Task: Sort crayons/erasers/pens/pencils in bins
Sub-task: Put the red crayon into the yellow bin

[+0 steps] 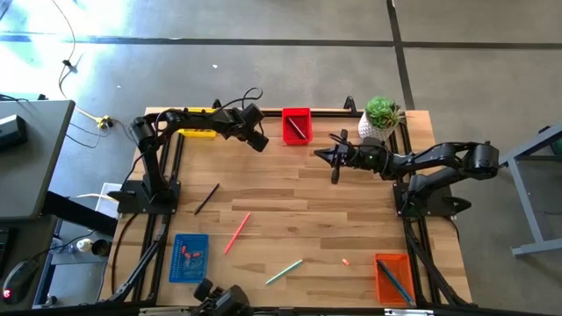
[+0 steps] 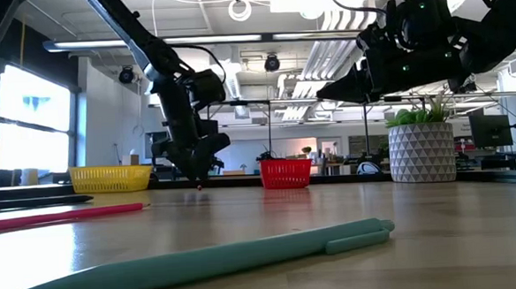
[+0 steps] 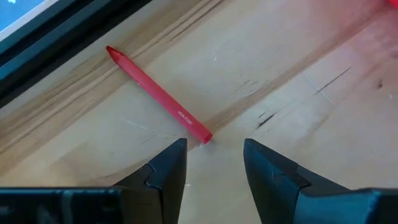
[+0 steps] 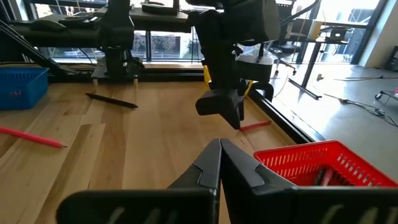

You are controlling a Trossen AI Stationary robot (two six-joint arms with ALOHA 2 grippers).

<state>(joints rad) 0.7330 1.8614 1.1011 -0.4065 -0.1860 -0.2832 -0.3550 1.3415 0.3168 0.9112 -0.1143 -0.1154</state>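
A red crayon (image 3: 158,93) lies flat on the wood near the table's far edge, between the yellow bin (image 1: 198,132) and the red bin (image 1: 297,125). My left gripper (image 3: 214,162) hangs open just above it, pointing steeply down. Its fingertips stand on either side of the crayon's near end, apart from it. The right wrist view shows the same crayon (image 4: 254,126) below my left gripper (image 4: 227,106). My right gripper (image 1: 334,158) is shut and holds nothing, level above the table beside the red bin (image 4: 311,163). The blue bin (image 1: 189,257) and the orange bin (image 1: 392,276) stand at the near edge.
A black pen (image 1: 206,198), a pink pencil (image 1: 237,232), a green pen (image 1: 284,271) and a small orange piece (image 1: 346,261) lie loose on the table. A white plant pot (image 1: 379,118) stands at the far right corner. The red bin holds a dark stick.
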